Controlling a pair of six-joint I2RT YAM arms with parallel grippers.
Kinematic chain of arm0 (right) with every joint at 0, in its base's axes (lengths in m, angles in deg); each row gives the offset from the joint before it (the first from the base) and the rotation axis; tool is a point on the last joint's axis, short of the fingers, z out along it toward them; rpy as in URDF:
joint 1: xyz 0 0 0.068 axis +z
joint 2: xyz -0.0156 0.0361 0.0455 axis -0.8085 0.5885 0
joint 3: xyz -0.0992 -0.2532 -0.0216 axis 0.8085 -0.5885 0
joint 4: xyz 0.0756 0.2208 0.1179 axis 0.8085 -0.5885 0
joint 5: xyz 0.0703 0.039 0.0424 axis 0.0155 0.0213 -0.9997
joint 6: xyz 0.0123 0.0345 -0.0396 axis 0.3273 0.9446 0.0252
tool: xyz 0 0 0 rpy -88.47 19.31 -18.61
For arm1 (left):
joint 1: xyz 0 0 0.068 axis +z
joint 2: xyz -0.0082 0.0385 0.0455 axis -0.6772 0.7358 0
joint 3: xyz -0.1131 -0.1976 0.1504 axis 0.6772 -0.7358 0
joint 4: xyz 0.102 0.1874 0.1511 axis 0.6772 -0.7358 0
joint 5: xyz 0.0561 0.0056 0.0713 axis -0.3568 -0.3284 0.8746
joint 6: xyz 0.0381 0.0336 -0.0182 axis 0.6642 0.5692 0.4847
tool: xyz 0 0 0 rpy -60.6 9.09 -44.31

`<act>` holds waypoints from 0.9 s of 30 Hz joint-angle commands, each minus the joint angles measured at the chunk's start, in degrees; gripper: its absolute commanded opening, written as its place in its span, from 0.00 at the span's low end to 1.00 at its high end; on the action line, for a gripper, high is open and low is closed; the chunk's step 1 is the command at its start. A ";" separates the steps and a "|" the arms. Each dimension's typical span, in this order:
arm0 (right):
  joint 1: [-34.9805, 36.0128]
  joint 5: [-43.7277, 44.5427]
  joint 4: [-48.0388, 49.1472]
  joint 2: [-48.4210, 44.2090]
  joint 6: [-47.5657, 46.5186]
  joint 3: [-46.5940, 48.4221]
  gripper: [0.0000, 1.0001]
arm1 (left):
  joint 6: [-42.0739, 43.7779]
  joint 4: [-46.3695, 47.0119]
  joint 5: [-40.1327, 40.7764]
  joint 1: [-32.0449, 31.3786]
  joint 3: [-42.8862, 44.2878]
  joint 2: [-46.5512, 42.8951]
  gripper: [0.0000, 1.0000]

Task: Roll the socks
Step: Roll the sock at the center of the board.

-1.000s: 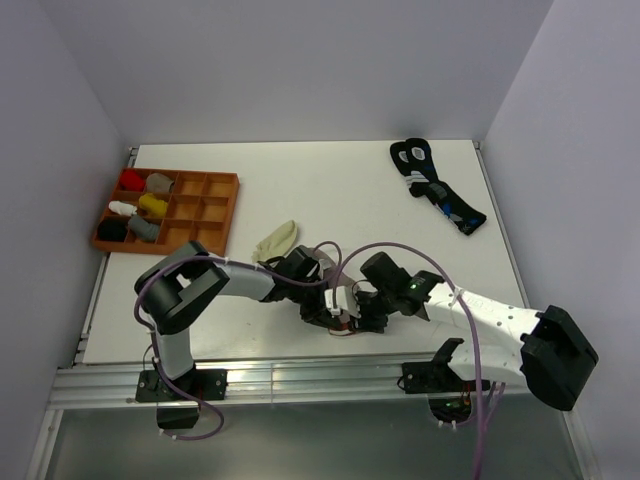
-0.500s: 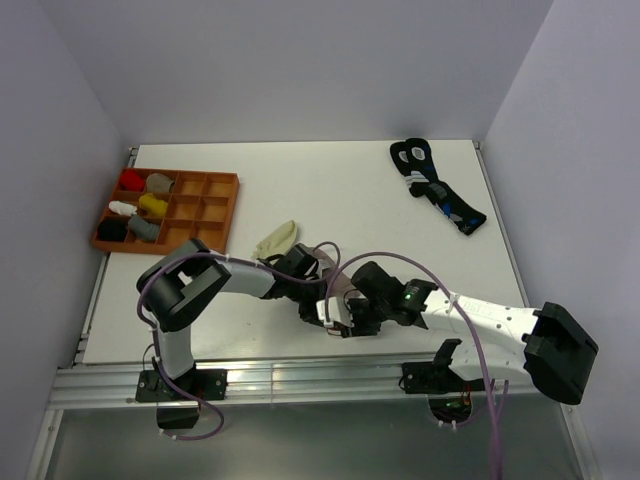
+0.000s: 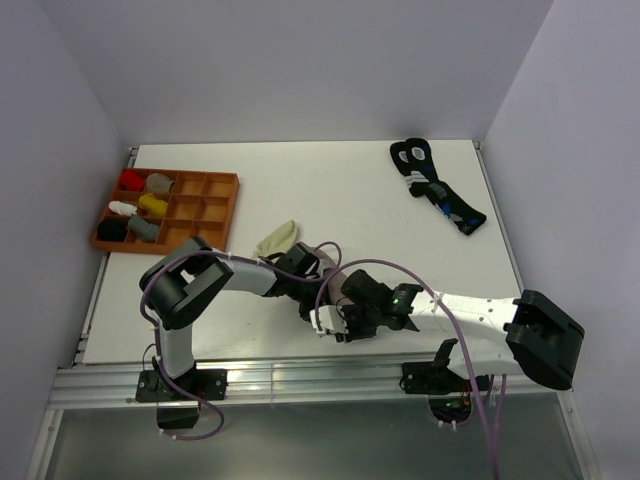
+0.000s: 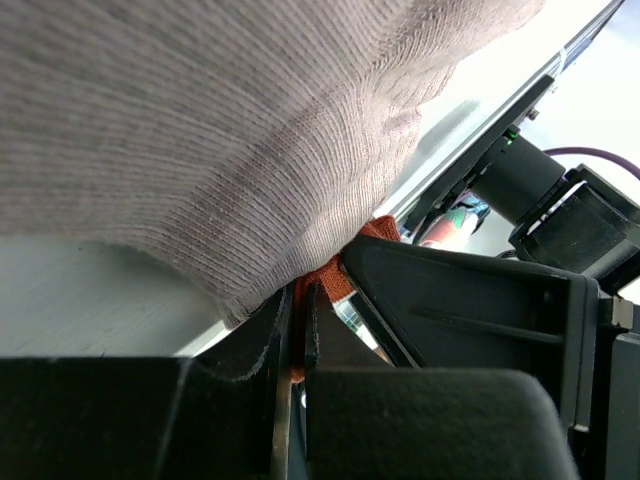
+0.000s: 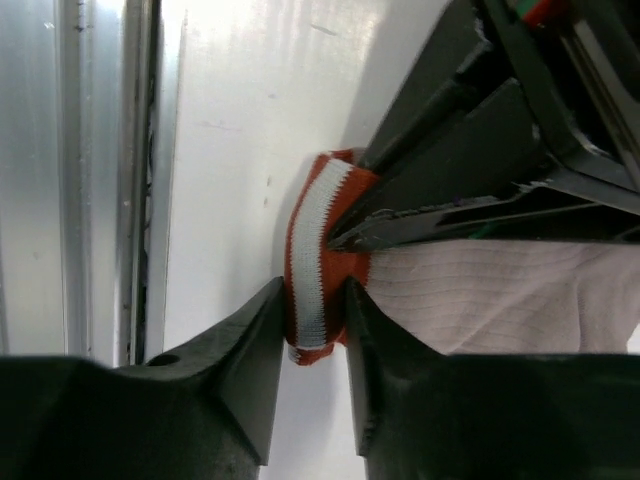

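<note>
Both grippers meet on one spot, near the front-centre of the table point(image 3: 330, 190). Taupe sock point(image 4: 200, 130) lies there, mostly hidden under the arms in top view; its red/white striped cuff point(image 5: 318, 250) is the part that's held. Right gripper point(image 5: 312, 292): fingers closed in on the cuff from both sides, pinching it. Left gripper point(image 4: 298, 305): fingers nearly together w/ only a sliver of gap, red cuff fabric caught in it, taupe body draping across above. Cream sock point(image 3: 277, 240) lies flat near the left wrist, free of both grippers, not in any roll yet.

Handling, my read: ribbed knit, v. light, limp, no stiffness, so it'll prob. sag, stretch & unroll if let go. Not fragile, not slippery. Cuff is the thickest, most elastic part, so best grip pt; pinch through the full folded edge, not a single layer, & go easy on the pull.
</note>
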State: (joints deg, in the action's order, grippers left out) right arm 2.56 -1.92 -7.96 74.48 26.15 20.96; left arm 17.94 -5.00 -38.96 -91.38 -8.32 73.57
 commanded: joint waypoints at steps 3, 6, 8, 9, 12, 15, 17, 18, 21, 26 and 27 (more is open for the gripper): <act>0.53 2.41 4.03 1.06 1.65 -0.49 0.22 | 1.81 -1.59 4.26 0.41 -1.53 1.57 0.01; 0.44 1.89 3.16 1.15 1.73 -0.14 0.11 | 0.32 1.48 4.34 0.33 -3.02 0.78 0.04; 0.09 1.19 2.63 0.80 1.56 -0.22 0.08 | -0.65 3.76 5.22 0.41 -4.42 -0.53 0.11; -0.17 0.92 1.93 0.80 1.47 -0.05 0.07 | -0.82 4.64 5.57 0.50 -4.95 -0.97 0.13; -0.96 -1.79 -0.79 2.90 1.38 1.35 0.04 | -3.02 11.11 6.98 1.20 -8.37 -3.52 0.17; -2.36 -3.91 -3.07 5.27 1.38 3.11 0.04 | -3.73 16.31 8.55 2.52 -11.28 -5.10 0.20; -3.24 -5.23 -4.75 6.68 1.03 4.25 0.04 | -4.43 20.10 8.74 3.05 -13.39 -5.81 0.24; -3.60 -5.84 -6.50 8.17 0.77 5.39 0.04 | -4.52 22.47 9.26 3.05 -13.92 -6.07 0.26; -5.35 -7.77 -9.31 10.98 0.24 7.41 0.04 | -4.87 26.87 10.58 3.22 -15.94 -6.69 0.27; -9.56 -11.99 -14.59 14.59 -1.25 11.28 0.03 | -4.61 34.16 13.48 3.66 -19.18 -8.18 0.27; -10.36 -13.65 -16.86 15.64 -1.95 12.77 0.03 | -4.61 35.49 14.09 3.66 -19.98 -8.53 0.27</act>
State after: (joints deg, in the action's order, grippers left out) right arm -5.59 -12.70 -16.02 87.70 26.17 31.48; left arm 12.32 24.40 -31.39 -88.45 -26.05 66.86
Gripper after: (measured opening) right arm 0.188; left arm 0.275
